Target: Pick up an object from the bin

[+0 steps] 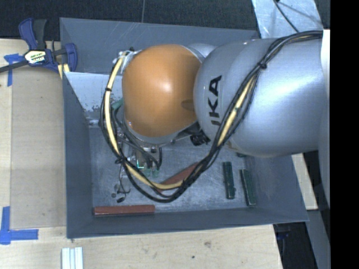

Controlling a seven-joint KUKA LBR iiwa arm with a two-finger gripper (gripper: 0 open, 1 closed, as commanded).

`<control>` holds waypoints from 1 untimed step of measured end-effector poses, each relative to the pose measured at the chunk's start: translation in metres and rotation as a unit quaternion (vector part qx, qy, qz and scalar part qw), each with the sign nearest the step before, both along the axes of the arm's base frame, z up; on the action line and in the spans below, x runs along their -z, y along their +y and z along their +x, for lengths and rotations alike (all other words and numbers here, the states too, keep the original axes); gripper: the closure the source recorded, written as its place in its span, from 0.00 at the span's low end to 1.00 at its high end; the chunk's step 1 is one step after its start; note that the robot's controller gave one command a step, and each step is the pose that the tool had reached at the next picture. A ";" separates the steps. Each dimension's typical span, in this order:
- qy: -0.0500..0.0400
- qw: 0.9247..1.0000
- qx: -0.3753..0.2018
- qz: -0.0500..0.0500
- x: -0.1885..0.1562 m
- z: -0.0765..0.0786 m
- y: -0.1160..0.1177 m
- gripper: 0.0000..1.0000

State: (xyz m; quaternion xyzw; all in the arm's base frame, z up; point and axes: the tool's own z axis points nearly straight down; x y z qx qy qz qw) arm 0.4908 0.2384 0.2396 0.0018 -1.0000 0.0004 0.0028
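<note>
My gripper point(142, 157) hangs low over the left middle of the bin floor, mostly hidden under the arm's orange cover. A small pale metal piece point(119, 191) lies just below and to the left of it. A brown curved piece point(180, 176) shows to its lower right, partly behind the cables. A flat red-brown bar point(123, 210) lies along the bin's near wall, below the gripper and apart from it.
Two dark green strips point(229, 179) point(248, 187) lie side by side on the floor at the right. The arm and its orange cover hide the middle and back of the bin. Yellow and black cables loop down around the gripper.
</note>
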 end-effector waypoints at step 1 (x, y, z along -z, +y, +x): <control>-0.007 0.982 -0.190 0.001 0.168 0.002 -0.029 0.00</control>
